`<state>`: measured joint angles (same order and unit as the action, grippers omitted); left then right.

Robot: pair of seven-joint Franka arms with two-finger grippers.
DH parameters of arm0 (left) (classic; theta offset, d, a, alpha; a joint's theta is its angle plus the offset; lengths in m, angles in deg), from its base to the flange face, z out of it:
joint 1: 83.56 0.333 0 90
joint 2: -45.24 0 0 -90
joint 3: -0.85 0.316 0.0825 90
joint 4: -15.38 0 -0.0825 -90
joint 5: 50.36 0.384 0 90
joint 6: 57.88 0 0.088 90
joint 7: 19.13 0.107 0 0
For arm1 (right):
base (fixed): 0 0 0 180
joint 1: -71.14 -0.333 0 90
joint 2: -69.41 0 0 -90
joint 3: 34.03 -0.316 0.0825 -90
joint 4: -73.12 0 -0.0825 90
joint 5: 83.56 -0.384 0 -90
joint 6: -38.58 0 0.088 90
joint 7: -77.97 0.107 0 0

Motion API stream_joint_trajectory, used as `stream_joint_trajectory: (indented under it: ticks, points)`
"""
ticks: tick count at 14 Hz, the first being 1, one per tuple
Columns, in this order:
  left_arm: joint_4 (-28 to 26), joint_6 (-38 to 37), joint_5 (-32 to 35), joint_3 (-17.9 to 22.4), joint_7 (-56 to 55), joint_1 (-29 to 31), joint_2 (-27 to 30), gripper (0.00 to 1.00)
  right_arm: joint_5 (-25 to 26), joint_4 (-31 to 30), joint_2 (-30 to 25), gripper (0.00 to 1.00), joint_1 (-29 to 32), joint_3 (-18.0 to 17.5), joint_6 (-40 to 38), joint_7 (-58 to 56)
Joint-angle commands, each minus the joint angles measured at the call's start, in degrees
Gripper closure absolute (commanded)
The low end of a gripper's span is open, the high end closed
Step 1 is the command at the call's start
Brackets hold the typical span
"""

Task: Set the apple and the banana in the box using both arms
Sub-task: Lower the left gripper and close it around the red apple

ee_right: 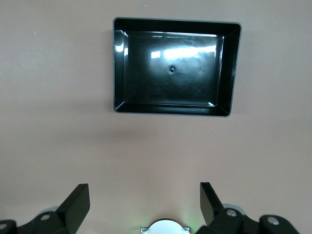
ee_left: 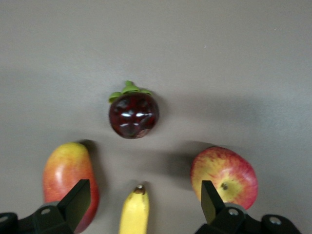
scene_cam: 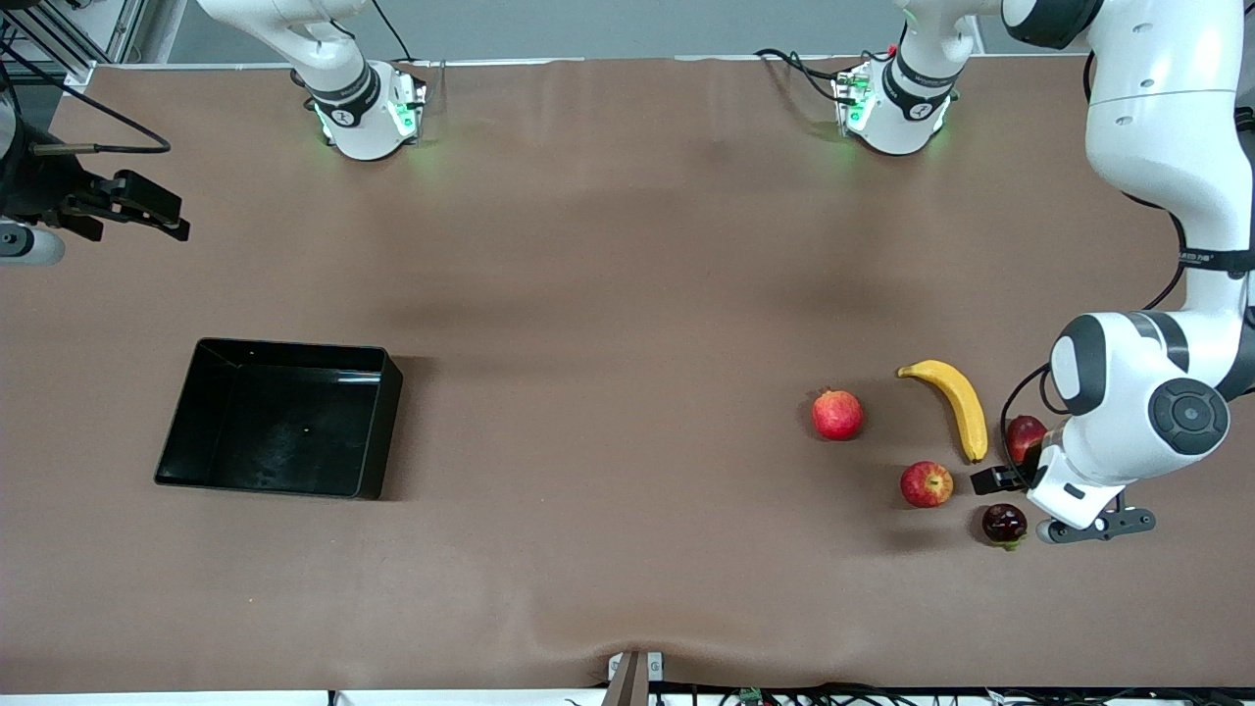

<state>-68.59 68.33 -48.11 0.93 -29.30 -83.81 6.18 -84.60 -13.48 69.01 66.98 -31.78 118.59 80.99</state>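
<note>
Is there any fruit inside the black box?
No, the box holds nothing; the apple and banana lie on the table.

A shallow rectangular black plastic box [ee_right: 173, 67] with glossy walls sits on the brown desk [ee_right: 58, 87], nothing inside it. The right gripper [ee_right: 145, 201] hangs above bare desk, its two dark fingers [ee_right: 77, 204] spread wide apart.

I see brown matte table covering [scene_cam: 608, 294], faintly wrinkled, soft shadows across it. Grey wall strip along table's base-side edge. Metal frame [scene_cam: 108, 29] at right arm's corner. White edge and cables along camera-side table rim.
</note>
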Motion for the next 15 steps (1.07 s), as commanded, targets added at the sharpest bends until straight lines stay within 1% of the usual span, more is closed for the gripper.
stream_joint_trajectory:
  ticks: [1, 7, 15]
  points:
    - [2.05, 0.61, -4.00, -0.16, 0.23, -0.45, -0.92, 0.00, 0.69, 0.73, 0.14, 0.00, -0.33, 0.13, -0.82, 0.84]
    - [2.32, 7.82, -6.56, -0.52, 0.15, -2.03, -4.70, 0.00, 0.69, 0.73, 0.14, 0.00, -0.33, 0.13, -0.82, 0.93]
    - [1.80, 8.09, -6.74, -1.57, -0.03, -2.12, -6.11, 0.00, 0.77, 0.64, 0.58, 0.00, 0.11, 0.39, -0.73, 0.84]
